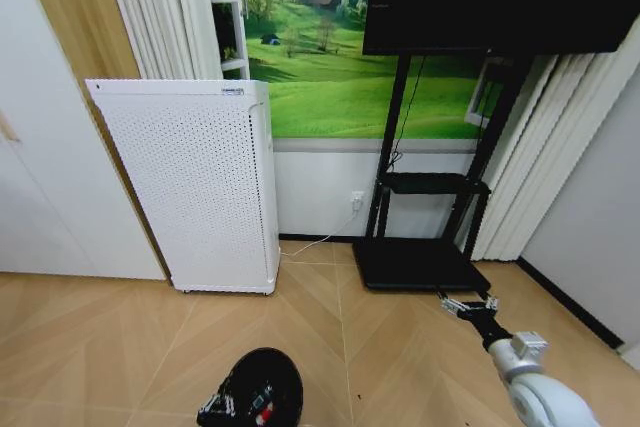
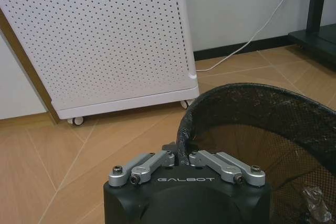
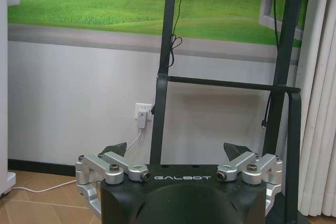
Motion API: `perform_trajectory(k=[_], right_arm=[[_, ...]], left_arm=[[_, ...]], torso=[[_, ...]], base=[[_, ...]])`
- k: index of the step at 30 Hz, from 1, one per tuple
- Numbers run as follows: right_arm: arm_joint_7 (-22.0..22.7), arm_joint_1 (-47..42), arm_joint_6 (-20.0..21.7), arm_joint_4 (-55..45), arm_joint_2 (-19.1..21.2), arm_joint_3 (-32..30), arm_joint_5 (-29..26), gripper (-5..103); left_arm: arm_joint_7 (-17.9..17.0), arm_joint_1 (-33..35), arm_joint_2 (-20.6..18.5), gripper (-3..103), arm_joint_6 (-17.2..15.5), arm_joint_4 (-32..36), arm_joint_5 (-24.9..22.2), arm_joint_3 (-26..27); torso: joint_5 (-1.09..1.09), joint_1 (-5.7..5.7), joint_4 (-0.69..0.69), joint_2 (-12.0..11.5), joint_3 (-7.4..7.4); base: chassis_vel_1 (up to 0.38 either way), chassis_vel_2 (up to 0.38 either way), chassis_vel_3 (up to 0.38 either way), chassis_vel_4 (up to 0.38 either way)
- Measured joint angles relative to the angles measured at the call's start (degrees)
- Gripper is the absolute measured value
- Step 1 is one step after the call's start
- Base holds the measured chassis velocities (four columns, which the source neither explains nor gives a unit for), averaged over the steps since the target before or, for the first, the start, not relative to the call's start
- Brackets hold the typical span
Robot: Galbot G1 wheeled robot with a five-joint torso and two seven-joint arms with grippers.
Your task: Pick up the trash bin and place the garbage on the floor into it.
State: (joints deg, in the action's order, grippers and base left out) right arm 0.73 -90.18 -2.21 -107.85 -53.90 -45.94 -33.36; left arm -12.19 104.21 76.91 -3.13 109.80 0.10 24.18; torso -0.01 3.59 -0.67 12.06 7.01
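The trash bin (image 1: 275, 372) is a black mesh wastebasket at the bottom middle of the head view. My left gripper (image 1: 222, 408) is shut on its left rim. In the left wrist view the fingers of that gripper (image 2: 182, 153) pinch the mesh wall of the trash bin (image 2: 247, 114). Garbage lies inside: a red-and-white piece (image 1: 263, 401) and a clear crumpled plastic item (image 2: 315, 201). My right gripper (image 1: 470, 305) hangs open over the floor near the stand's base, and the right wrist view shows this gripper (image 3: 178, 153) with its fingers wide apart and nothing between them.
A tall white perforated appliance (image 1: 200, 187) on castors stands at the left by the wall. A black TV stand (image 1: 420, 262) with a low base plate sits at the right, and a white cable (image 2: 247, 40) runs from the appliance to a wall socket. Wooden floor lies between them.
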Motion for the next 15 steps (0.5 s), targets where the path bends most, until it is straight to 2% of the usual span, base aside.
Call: perform_trajectory(k=[15], right_arm=[[0.00, 0.00, 0.00, 0.00, 0.00, 0.00, 0.00, 100]], left_arm=[[0.46, 1.09, -0.24, 6, 0.28, 1.09, -0.41, 0.84]], torso=[[0.01, 0.00, 0.00, 0.00, 0.00]], base=[[0.000, 0.000, 0.000, 0.000]])
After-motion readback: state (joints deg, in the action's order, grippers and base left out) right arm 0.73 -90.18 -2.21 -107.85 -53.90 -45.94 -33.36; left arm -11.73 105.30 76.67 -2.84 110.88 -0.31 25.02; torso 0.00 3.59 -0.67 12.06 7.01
